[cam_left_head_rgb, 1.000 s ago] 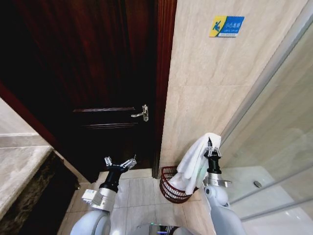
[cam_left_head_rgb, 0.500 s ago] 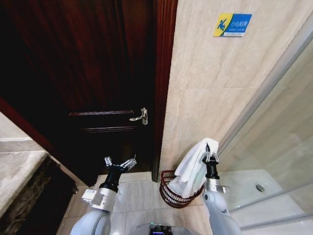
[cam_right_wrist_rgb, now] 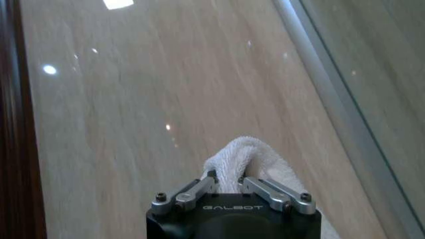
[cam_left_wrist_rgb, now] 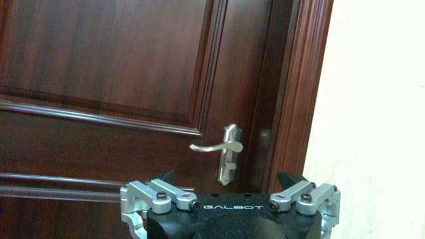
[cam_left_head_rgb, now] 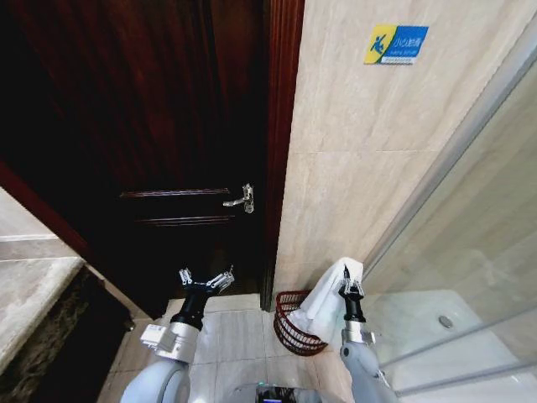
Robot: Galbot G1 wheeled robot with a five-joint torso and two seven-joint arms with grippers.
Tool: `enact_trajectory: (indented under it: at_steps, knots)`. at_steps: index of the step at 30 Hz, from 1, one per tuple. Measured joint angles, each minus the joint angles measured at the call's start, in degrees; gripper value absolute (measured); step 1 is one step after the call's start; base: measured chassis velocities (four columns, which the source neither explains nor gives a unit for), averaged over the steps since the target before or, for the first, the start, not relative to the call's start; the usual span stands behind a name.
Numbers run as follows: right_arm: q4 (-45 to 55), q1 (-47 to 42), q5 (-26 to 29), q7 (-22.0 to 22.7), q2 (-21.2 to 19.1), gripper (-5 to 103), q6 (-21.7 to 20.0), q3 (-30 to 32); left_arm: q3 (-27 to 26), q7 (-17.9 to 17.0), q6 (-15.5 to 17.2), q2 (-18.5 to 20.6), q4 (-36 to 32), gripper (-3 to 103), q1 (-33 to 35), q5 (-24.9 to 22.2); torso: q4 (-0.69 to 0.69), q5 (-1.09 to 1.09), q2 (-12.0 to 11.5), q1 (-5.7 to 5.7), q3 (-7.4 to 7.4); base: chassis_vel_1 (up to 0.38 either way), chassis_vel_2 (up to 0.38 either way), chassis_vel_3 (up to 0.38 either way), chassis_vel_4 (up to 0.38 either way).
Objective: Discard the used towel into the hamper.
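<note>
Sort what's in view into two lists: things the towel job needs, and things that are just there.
For the job:
towel, pinched in the right gripper, hanging over the hamper
hamper, on the floor by the wall
right gripper

Just there:
left gripper, open, held up before the door
door
door handle
wall sign
glass panel

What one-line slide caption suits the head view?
Right claw holds a white terry towel over the round reddish-brown wire hamper; left claw open, facing the dark wooden door.

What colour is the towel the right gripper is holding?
White; the towel shows best in the head view.
</note>
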Motion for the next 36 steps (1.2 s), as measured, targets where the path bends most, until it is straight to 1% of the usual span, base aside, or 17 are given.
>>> enact_trajectory:
  at_steps: [5,7,8,11,12,14,15,17,18,20,23,26,28,29,33,36]
  knots:
    - [-3.70,1.55,-0.63,-1.04,0.77,6,0.05,-0.60,0.00,0.00,0.00,0.00,0.00,100,0.00,0.00,0.00,-0.01,0.00,0.00,0.00,0.000,0.000,0.000,0.000]
    - [-4.89,2.94,-4.51,1.12,2.14,6,0.24,0.51,0.00,0.00,0.00,0.00,0.00,100,0.00,0.00,-0.01,-0.01,0.00,-0.01,0.00,0.000,0.000,0.000,0.000]
    - [-4.45,3.77,-6.63,1.50,3.11,6,0.28,1.59,0.00,0.00,0.00,0.00,0.00,100,0.00,0.00,0.01,0.01,0.00,0.00,0.00,0.000,0.000,0.000,0.000]
    - [-2.57,4.04,-7.75,1.71,3.57,6,0.32,1.69,0.00,0.00,0.00,0.00,0.00,100,0.00,0.00,0.00,-0.03,0.00,0.00,0.00,0.000,0.000,0.000,0.000]
    - [-0.39,4.01,-8.55,1.26,3.95,6,0.20,1.61,0.00,0.00,0.00,0.00,0.00,100,0.00,0.00,0.00,-0.04,0.00,0.00,0.00,0.000,0.000,0.000,0.000]
    - [0.33,3.96,-8.67,1.03,4.08,6,-0.09,1.54,0.00,0.00,0.00,0.00,0.00,100,0.00,0.00,0.00,-0.03,0.00,0.00,0.00,0.000,0.000,0.000,0.000]
    - [1.57,3.85,-8.63,0.54,4.19,6,-1.09,1.22,0.00,0.00,0.00,0.00,0.00,100,0.00,0.00,0.00,-0.03,0.00,0.00,0.00,0.000,0.000,0.000,0.000]
    - [0.77,4.22,-7.96,-0.96,4.16,6,-1.53,1.06,0.00,0.00,0.00,0.00,0.00,100,0.00,0.00,-0.01,-0.02,0.00,0.00,0.00,0.000,0.000,0.000,0.000]
    - [0.77,4.22,-7.96,-0.96,4.16,6,-1.53,1.06,0.00,0.00,0.00,0.00,0.00,100,0.00,0.00,-0.01,-0.02,0.00,0.00,0.00,0.000,0.000,0.000,0.000]
    - [-1.66,4.93,-7.27,-2.83,3.91,6,-1.36,1.14,0.00,0.00,0.00,0.00,0.00,100,0.00,0.00,-0.01,-0.02,0.00,0.00,0.00,0.000,0.000,0.000,0.000]
    - [-6.35,6.31,-6.02,-4.59,3.92,6,-0.51,1.44,0.00,0.00,0.00,0.00,0.00,100,0.00,0.00,-0.01,-0.01,0.00,0.00,0.00,0.000,0.000,0.000,0.000]
    - [-8.80,7.08,-5.69,-5.67,3.87,6,0.03,1.45,0.00,0.00,0.00,0.00,0.00,100,0.00,0.00,-0.01,-0.01,0.00,0.00,0.00,0.000,0.000,0.000,0.000]
    - [-12.81,8.03,-4.82,-7.29,3.61,6,0.31,1.45,0.00,0.00,0.00,0.00,0.00,100,0.00,0.00,0.00,-0.01,0.00,0.00,0.00,0.000,0.000,0.000,0.000]
    - [-13.61,8.24,-4.63,-7.33,3.50,6,0.33,1.45,0.00,0.00,0.00,0.00,0.00,100,0.00,0.00,-0.01,-0.03,0.00,0.00,0.00,0.000,0.000,0.000,0.000]
    - [-17.26,9.25,-4.48,-7.34,3.29,6,0.39,1.44,0.00,0.00,0.00,0.00,0.00,100,0.00,0.00,-0.01,-0.01,0.00,0.00,0.00,0.000,0.000,0.000,0.000]
    - [-19.91,10.40,-5.77,-6.24,3.46,6,0.39,1.77,0.00,0.00,0.00,0.00,0.00,100,0.00,0.00,-0.01,-0.02,0.00,0.00,0.00,0.000,0.000,0.000,0.000]
